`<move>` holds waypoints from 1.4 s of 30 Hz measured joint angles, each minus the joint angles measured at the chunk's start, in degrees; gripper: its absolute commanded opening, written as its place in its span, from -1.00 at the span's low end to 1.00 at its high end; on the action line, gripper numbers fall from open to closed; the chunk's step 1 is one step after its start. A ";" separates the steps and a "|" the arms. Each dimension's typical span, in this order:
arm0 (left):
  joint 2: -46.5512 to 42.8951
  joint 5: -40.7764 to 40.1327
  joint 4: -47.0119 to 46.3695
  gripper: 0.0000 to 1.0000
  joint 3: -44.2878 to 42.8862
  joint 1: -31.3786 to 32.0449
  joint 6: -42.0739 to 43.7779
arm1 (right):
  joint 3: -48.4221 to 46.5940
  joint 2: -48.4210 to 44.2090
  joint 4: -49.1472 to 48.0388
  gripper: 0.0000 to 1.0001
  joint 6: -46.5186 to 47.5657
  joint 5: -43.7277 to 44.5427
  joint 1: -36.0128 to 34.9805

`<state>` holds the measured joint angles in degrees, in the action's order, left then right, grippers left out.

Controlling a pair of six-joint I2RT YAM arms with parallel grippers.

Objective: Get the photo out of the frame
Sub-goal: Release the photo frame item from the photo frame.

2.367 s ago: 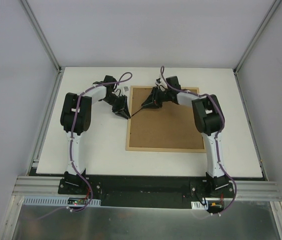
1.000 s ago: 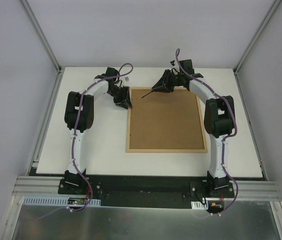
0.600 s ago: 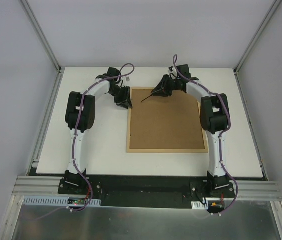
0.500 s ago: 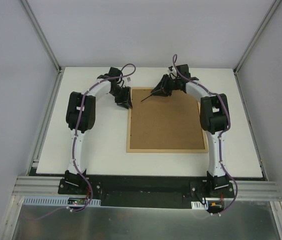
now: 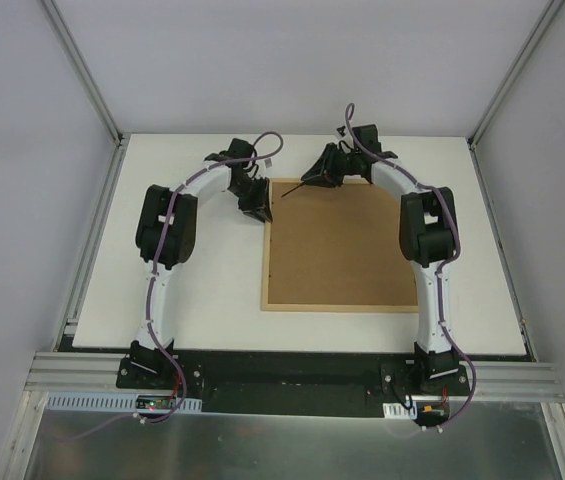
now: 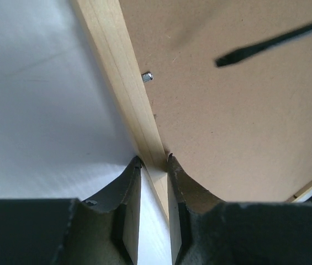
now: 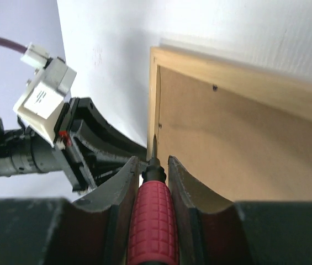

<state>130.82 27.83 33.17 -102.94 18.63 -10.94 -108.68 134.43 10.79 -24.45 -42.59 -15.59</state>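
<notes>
Face down on white tabletop (image 5: 202, 280), brown fibreboard back up: large light-wood picture frame (image 5: 337, 255). Pinched on its left rail near the far corner by narrow left tool (image 6: 153, 161). Clamped in right tool (image 7: 153, 163): red-handled screwdriver (image 7: 153, 221), tip over that corner.

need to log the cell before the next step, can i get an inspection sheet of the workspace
surface: white table, no marks seen
job's things: frame lies flat, brown back up; photo not visible
clutter: nothing seen
grippers: left gripper pinches the frame's rail near its far corner; right gripper shut on red-handled screwdriver, tip over the frame's back
cables: purple cables run along both arms
surroundings: pale walls; aluminium rail at near edge
</notes>
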 measured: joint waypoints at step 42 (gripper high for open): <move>-0.28 3.63 0.59 -0.85 2.23 3.41 -2.19 | 13.97 0.42 -16.44 -0.99 -3.37 -10.93 5.53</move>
<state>130.54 31.46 33.76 -100.71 22.04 -13.13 -94.72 134.85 -5.65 -27.81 -53.52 -10.07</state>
